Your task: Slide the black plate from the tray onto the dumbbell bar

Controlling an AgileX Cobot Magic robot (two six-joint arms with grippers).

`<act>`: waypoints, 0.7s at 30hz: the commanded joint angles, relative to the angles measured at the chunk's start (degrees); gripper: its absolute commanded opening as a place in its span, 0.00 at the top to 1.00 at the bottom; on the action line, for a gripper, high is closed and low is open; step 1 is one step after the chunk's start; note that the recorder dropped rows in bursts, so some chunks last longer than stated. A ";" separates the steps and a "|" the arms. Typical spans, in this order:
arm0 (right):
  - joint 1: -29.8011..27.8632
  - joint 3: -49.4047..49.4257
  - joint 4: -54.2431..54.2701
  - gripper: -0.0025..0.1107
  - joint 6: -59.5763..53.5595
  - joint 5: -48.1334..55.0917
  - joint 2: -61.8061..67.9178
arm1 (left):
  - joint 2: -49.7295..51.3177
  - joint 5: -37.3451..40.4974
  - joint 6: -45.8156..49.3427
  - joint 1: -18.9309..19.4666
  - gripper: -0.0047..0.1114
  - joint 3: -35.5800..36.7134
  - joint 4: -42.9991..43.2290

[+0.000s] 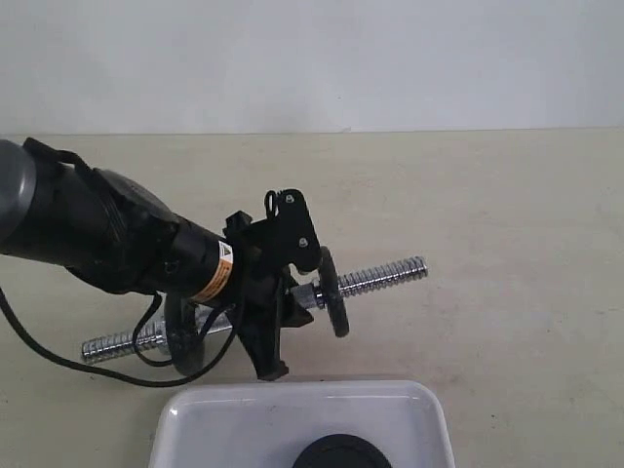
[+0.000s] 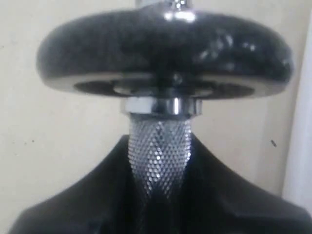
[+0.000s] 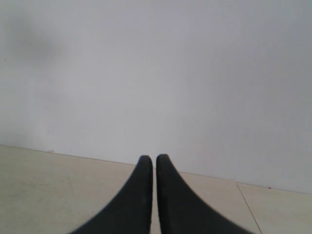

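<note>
The dumbbell bar (image 1: 385,275) is held a little above the table, and my left gripper (image 1: 291,297) is shut on its middle. In the left wrist view the knurled grip (image 2: 158,146) runs between the dark fingers (image 2: 97,195) of the left gripper (image 2: 158,180), up to a collar and a black disc (image 2: 165,48). Two black discs ride the bar, one right of the gripper (image 1: 331,292) and one left of it (image 1: 185,336). The black plate (image 1: 341,453) lies in the white tray (image 1: 195,414) at the front edge, partly cut off. My right gripper (image 3: 155,158) is shut, empty, and pointed at a wall.
The left arm (image 1: 88,229) stretches in from the left above the beige table (image 1: 517,244). A black cable (image 1: 58,356) loops under it. The tray's rim sits just below the gripper. The right arm is out of the exterior view.
</note>
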 commanded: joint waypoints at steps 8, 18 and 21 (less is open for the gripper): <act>-0.01 -0.27 -0.31 0.97 -0.13 -0.48 -0.29 | -3.38 -0.50 -1.08 0.02 0.92 -1.66 -1.35; -0.01 -0.27 -0.31 0.97 -0.13 -0.48 -0.29 | 0.00 -1.89 -3.64 0.02 0.92 -1.66 -1.35; -0.01 -0.27 -0.31 0.97 -0.13 -0.48 -0.29 | 1.39 -3.07 -4.18 0.02 0.92 -1.66 -1.35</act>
